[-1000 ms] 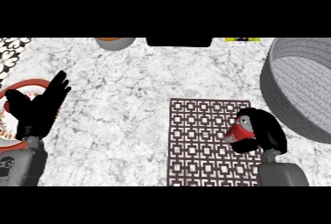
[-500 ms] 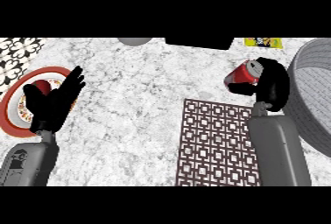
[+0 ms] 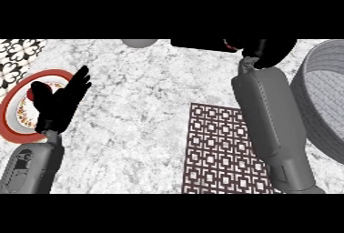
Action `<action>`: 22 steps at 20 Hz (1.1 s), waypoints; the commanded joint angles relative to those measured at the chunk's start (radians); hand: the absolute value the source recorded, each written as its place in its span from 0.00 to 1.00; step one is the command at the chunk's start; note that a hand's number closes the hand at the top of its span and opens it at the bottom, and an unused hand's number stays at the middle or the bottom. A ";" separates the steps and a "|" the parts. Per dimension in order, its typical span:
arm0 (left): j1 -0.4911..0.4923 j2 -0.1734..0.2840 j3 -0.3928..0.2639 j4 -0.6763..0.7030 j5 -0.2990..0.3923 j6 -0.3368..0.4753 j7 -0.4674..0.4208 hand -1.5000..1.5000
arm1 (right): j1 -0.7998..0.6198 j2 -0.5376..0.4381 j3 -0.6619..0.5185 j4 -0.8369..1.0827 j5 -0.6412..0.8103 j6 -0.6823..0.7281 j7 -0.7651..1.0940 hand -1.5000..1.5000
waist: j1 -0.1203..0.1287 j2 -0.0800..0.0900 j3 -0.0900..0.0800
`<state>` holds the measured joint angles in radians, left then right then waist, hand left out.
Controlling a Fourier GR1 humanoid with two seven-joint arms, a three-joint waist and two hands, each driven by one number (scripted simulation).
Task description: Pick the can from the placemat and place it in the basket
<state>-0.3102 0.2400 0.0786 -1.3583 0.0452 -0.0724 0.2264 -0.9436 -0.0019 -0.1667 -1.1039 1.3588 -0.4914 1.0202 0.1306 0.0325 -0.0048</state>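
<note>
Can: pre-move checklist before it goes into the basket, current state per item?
1. Can in the right hand: ok, fingers curled round it; only a red sliver shows at the view's top edge.
2. Can clear of the placemat: ok, nothing stands on the mat.
3. Can over the basket: not ok, the hand is left of the basket's rim, above the counter.
4. Basket interior free: cannot tell, only part of it is in view.
5. Can upright: cannot tell, mostly hidden by the hand.
6. Left hand out of the way: ok, open and resting by the red-rimmed plate at the left edge.
</note>
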 commanded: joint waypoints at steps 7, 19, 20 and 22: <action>-0.029 -0.002 0.015 0.031 -0.016 0.032 0.010 0.50 | -0.341 -0.088 -0.155 0.336 0.227 -0.065 0.199 1.00 | -0.046 0.000 0.003; 0.031 0.024 0.046 0.018 0.016 -0.005 -0.014 0.50 | -0.480 -0.263 -0.269 0.562 0.431 -0.014 0.303 1.00 | -0.058 -0.008 0.002; 0.024 0.009 0.029 0.006 -0.013 0.029 -0.008 0.50 | -0.449 -0.267 -0.276 0.591 0.446 -0.037 0.307 1.00 | -0.056 -0.004 0.003; 0.058 0.005 0.027 -0.028 0.001 0.017 -0.005 0.50 | -0.459 -0.302 -0.290 0.596 0.480 -0.032 0.331 1.00 | -0.047 -0.008 0.003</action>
<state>-0.2866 0.2550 0.1111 -1.3535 0.0464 -0.0622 0.2197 -1.3860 -0.2560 -0.4344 -0.5520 1.7819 -0.5073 1.1529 0.0804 0.0282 -0.0024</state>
